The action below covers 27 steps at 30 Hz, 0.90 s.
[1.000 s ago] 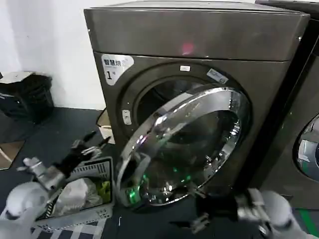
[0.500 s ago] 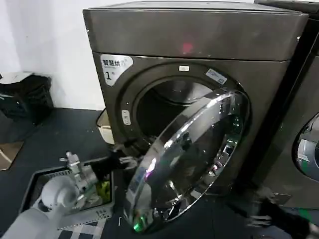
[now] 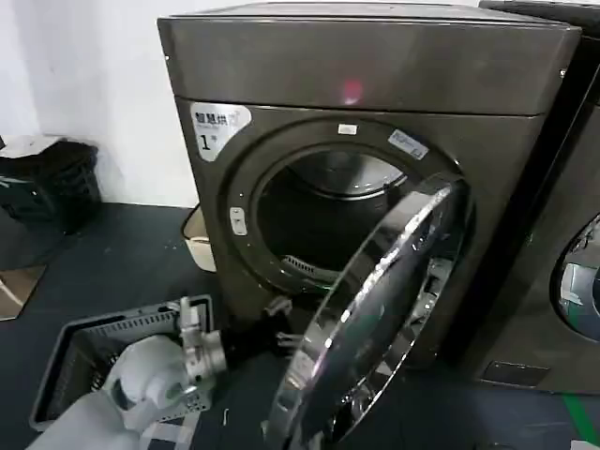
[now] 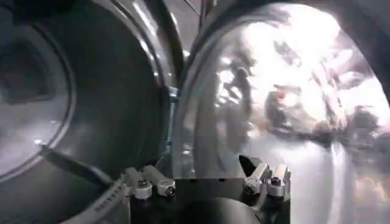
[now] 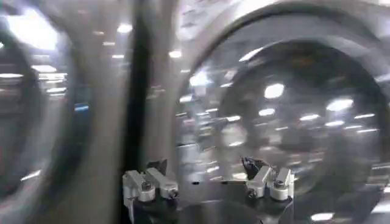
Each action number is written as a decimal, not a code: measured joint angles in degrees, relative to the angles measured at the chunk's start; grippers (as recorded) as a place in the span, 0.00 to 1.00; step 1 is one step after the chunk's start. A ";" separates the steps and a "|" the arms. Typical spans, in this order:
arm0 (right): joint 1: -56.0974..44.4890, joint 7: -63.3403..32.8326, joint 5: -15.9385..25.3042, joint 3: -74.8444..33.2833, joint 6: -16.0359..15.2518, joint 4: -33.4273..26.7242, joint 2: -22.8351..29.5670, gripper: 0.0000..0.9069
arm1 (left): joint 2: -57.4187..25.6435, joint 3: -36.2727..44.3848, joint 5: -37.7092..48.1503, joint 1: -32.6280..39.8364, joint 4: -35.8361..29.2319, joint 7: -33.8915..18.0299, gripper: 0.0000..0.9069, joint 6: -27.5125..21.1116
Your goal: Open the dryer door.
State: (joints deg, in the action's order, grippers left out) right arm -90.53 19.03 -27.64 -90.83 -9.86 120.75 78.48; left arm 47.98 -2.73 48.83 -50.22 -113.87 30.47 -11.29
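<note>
Far left in the head view: white wall (image 3: 84,84), one dark crate (image 3: 47,183) against it, a flat cardboard scrap (image 3: 14,286) on the dark floor (image 3: 122,253). Lower left: one grey laundry basket (image 3: 89,347) on the floor, partly covered by the white left arm (image 3: 141,375). Left gripper (image 3: 278,325) reaching toward the inner side of the swung-out door, just beside the lower rim of the opening; in the left wrist view left gripper (image 4: 207,182) with fingers spread apart, nothing between them, the shiny door surface close ahead.

Centre: one grey-brown dryer (image 3: 375,66) with a white "1" sticker (image 3: 217,125) at its upper left corner. One round opening (image 3: 328,220), uncovered, drum interior visible. One small cream-coloured box (image 3: 197,239) on the floor at the machine's left foot.

Right of centre: the dryer door (image 3: 375,309), one, chrome-rimmed, swung well out from the opening, hinged on the right side, seen nearly edge-on, lower edge toward the camera.

Far right: one neighbouring darker machine (image 3: 562,234) with its own round chrome-rimmed door (image 3: 581,286), shut. A green strip (image 3: 574,412) on the floor below it.

Right wrist view: right gripper (image 5: 207,179) with fingers set apart, empty, facing a round chrome rim with dark glass; which machine cannot be told.
</note>
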 joint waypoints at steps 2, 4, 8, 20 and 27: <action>-0.48 -1.98 -0.25 -2.25 -0.70 0.44 0.28 1.00 | 0.37 2.55 -0.03 1.63 -0.04 -0.26 1.00 0.39; -1.00 -3.75 -0.27 -4.76 -1.88 0.71 0.34 1.00 | 0.89 5.29 0.24 3.11 -0.91 -0.53 1.00 0.36; -2.24 -5.49 -0.39 -10.26 -1.66 0.30 -0.33 1.00 | 1.84 10.08 0.25 6.40 -0.86 -1.38 1.00 0.33; -4.70 -13.04 -0.37 -22.70 -6.32 -0.33 -2.08 1.00 | 7.25 23.40 -2.37 12.81 1.15 -6.39 1.00 2.90; -6.02 -13.80 -0.51 -27.56 -5.48 -1.42 -2.50 1.00 | 12.32 29.21 -2.82 17.18 6.28 -8.29 1.00 3.77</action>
State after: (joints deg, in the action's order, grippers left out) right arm -96.55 5.22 -28.16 -118.39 -15.35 119.33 75.98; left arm 60.30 26.48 46.01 -33.04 -107.60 22.18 -7.52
